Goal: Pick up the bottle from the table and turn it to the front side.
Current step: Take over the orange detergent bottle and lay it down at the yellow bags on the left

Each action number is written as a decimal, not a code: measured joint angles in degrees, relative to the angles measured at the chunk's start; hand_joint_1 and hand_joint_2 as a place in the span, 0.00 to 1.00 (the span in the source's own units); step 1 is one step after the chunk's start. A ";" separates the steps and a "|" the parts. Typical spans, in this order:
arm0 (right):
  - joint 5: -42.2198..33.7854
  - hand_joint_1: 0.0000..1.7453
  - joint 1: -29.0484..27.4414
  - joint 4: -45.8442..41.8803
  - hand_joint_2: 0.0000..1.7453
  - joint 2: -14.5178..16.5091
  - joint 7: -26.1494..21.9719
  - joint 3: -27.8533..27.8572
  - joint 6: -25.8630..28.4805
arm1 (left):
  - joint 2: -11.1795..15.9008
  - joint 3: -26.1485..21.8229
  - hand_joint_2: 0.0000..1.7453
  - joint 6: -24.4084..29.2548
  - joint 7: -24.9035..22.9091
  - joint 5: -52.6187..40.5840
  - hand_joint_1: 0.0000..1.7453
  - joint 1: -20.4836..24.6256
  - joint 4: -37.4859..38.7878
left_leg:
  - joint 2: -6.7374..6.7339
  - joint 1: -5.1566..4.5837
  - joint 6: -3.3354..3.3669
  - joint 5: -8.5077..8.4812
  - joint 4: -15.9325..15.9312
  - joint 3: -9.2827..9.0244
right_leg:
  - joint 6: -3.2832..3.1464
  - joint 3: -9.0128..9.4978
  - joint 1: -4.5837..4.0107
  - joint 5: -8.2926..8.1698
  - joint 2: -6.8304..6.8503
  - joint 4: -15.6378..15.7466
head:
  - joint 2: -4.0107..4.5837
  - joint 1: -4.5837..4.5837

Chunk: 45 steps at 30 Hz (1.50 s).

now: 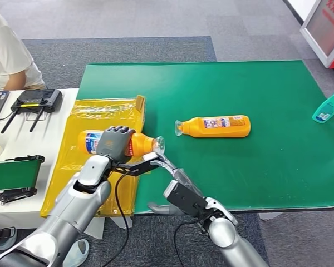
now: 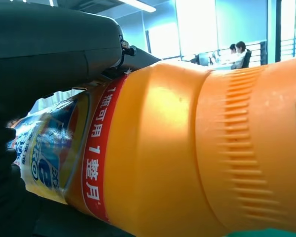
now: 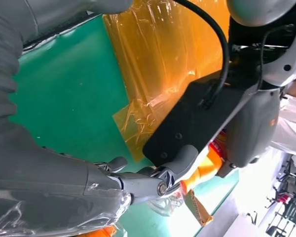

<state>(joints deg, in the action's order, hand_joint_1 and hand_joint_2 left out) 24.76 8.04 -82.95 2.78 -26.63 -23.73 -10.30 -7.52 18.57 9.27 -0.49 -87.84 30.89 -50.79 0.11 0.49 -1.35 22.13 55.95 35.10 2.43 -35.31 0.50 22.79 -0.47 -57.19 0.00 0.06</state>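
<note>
Orange plastic dominates what we see up close: the bottle [image 1: 114,143] lies on its side in our left hand [image 1: 113,143], over the yellow plastic sheet [image 1: 85,111] at the near left edge of the green mat [image 1: 241,89]. Our left fingers [image 1: 117,132] wrap over the top of the body, closed around it, with the label [image 2: 53,153] partly covered and the neck pointing toward the middle of the table. We judge this overhand hold suits rolling the bottle about its long axis, which is what bringing the front side round calls for.

Our right hand [image 1: 173,172] reaches in from the other side, its fingertips [image 1: 159,161] near the clear cap [image 1: 159,144] but not pinching it; whether they touch it at all we cannot tell. The fingers look extended rather than curled. From there, the hand could steady or twist the neck end while the left hand keeps the weight.

A second orange bottle [image 1: 215,126] lies on its side further out on the mat, well apart from both hands, and a teal bottle [image 1: 328,107] rests near the far right edge. A person [image 1: 8,53] sits beyond a white table [image 1: 56,139] carrying a black controller [image 1: 36,101].
</note>
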 joint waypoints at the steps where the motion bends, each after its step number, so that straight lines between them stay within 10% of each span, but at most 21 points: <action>1: -0.01 0.00 0.03 -0.01 1.00 0.00 -0.04 0.00 0.00 | -0.09 -0.04 1.00 -0.01 0.01 -0.02 1.00 -0.01 0.34 | 0.00 0.00 0.00 0.00 0.00 0.00 | 0.00 0.00 0.00 0.00 0.00 0.00 | 0.00 0.01; 13: 0.14 0.00 0.30 -1.99 1.00 -0.26 -0.53 0.09 -0.12 | -1.25 -5.19 1.00 -1.11 -1.11 0.43 1.00 -0.97 4.73 | 0.00 0.00 -0.01 0.00 0.00 0.00 | 0.00 -0.03 0.00 0.00 0.00 0.00 | 0.00 0.01; 14: 0.30 0.00 0.15 -2.29 1.00 -0.32 -0.54 0.25 -0.12 | -1.37 -5.95 1.00 -1.17 -1.11 0.36 0.91 -1.04 4.79 | 0.01 0.00 -0.01 0.00 0.00 0.00 | 0.00 -0.03 0.00 0.00 0.00 0.00 | 0.00 0.01; 17: 1.75 0.00 -0.48 -3.65 1.00 -0.60 -0.67 0.53 -0.12 | -1.76 -8.10 1.00 -1.87 -1.18 -0.18 0.19 -1.32 4.83 | 0.00 0.00 -0.01 0.00 0.00 0.00 | 0.00 -0.02 0.00 0.00 -0.01 0.00 | 0.00 0.01; 19: 2.77 0.00 -1.00 -4.89 1.00 -0.93 -0.83 0.54 -0.10 | -1.84 -9.35 1.00 -2.53 -1.37 -0.48 0.00 -1.74 4.83 | 0.00 0.00 0.00 0.00 0.00 0.00 | 0.00 -0.03 0.00 0.00 -0.01 0.00 | 0.00 0.01; 45: 3.04 0.00 -6.30 -9.83 1.00 -2.54 0.32 1.48 0.59 | -8.76 -18.15 1.00 -6.98 8.93 23.96 0.00 -10.51 -13.54 | 0.01 -0.01 0.02 0.02 0.00 0.01 | 0.01 -0.03 0.01 0.00 0.00 0.01 | 0.00 0.01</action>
<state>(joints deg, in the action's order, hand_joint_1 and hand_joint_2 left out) 27.80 1.74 -92.77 0.23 -26.30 -22.25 -9.71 -16.28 0.42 2.29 8.44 -63.88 20.38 -64.33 0.12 0.48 -1.34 22.15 55.95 35.12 2.44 -35.34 0.51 22.79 -0.47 -57.18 0.00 0.07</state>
